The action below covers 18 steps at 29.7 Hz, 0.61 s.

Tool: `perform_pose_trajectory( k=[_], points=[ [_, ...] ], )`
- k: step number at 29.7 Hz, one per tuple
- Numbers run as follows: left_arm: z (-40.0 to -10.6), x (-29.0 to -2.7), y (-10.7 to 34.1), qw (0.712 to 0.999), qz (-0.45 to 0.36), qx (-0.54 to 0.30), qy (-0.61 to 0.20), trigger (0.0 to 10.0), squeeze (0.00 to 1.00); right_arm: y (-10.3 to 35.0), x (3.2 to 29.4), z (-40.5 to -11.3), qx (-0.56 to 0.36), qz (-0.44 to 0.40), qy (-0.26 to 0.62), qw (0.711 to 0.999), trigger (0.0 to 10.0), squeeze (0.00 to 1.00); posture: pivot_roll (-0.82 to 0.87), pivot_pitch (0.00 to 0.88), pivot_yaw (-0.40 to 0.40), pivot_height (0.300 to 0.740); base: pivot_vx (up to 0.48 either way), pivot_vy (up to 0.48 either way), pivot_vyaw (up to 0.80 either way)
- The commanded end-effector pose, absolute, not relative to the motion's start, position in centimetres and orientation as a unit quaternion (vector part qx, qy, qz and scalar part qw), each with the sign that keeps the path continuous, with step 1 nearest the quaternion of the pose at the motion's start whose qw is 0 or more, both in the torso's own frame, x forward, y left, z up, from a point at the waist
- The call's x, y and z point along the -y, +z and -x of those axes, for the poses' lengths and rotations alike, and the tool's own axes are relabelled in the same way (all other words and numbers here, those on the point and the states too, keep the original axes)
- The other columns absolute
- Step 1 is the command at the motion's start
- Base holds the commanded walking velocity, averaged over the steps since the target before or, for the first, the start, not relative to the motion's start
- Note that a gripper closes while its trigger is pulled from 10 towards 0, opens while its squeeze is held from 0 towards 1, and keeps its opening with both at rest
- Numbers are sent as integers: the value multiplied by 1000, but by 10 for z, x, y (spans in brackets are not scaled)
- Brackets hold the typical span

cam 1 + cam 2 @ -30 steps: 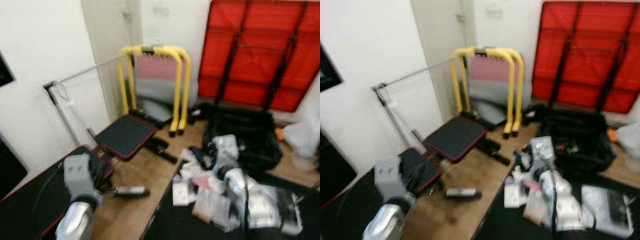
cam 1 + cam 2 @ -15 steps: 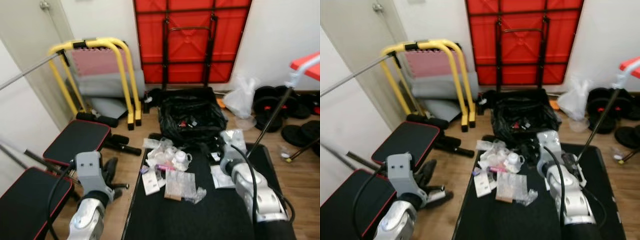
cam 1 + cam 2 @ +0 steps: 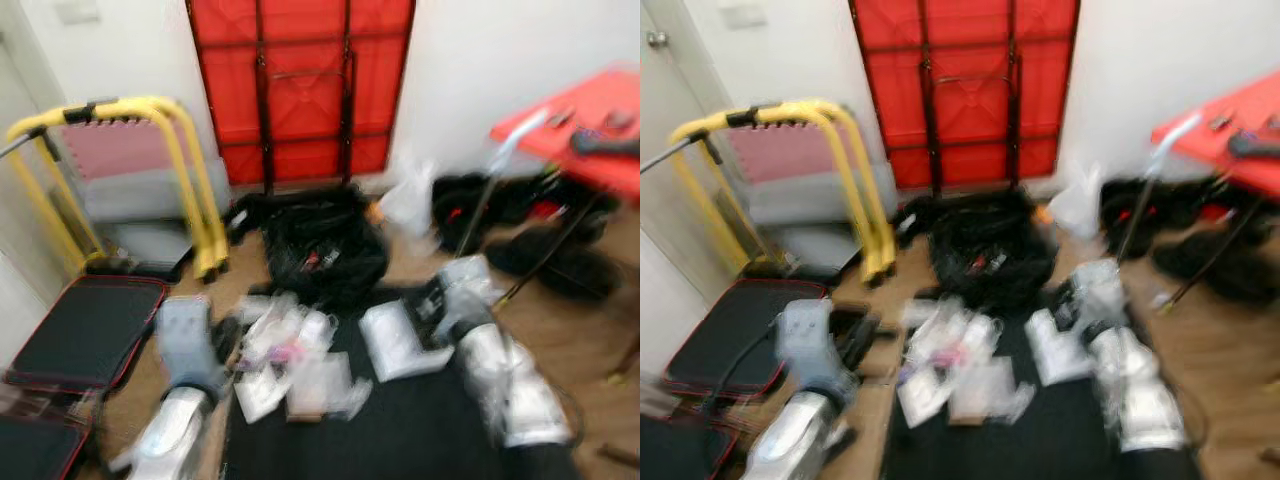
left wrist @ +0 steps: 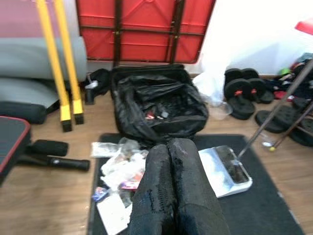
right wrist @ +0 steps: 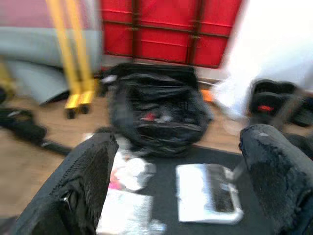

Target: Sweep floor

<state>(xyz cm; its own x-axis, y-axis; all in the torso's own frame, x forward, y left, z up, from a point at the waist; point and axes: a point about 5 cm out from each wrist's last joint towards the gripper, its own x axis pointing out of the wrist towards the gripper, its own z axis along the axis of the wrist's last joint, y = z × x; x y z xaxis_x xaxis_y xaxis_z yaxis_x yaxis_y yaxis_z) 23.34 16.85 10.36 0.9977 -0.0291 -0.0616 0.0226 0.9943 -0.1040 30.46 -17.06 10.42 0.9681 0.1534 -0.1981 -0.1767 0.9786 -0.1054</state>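
You had one folded red table [image 4: 146, 29] standing against the far wall, and a second red table [image 3: 1230, 125] at far right. One open black bag [image 4: 156, 105] lay on the floor before the folded table. One black floor mat [image 4: 264, 205] lay nearest you, with one white dustpan [image 4: 226, 169] resting on it and one loose heap of clear plastic packets and papers [image 4: 120, 171] at its left edge. One yellow tubular frame [image 3: 830, 175], with two arched bars, stood far left. You could count two black padded benches with red trim [image 3: 85, 330] on the left. Dark weight plates [image 4: 244, 90] lay far right, too jumbled to count.
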Motion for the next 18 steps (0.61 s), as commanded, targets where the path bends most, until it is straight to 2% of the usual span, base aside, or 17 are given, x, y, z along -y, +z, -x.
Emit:
perform_pose_trajectory(
  k=[1, 3, 18],
  points=[
    [-234, -169, 100, 998, 53, -38, -9, 10000, 0, 105, 167, -305, -87, 76, 97, 989, 10000, 0, -25, 0, -15, 740, 0, 0, 0],
    [-234, -170, 100, 998, 55, -39, -7, 10000, 0, 105, 166, -305, -85, 77, 99, 988, 10000, 0, -26, 0, -15, 740, 0, -165, 0],
    [-236, -168, 96, 997, 60, -43, -11, 10000, 0, 104, 162, -307, -74, 100, 126, 984, 10000, 0, -27, 0, -18, 740, 0, -368, 0]
  ],
)
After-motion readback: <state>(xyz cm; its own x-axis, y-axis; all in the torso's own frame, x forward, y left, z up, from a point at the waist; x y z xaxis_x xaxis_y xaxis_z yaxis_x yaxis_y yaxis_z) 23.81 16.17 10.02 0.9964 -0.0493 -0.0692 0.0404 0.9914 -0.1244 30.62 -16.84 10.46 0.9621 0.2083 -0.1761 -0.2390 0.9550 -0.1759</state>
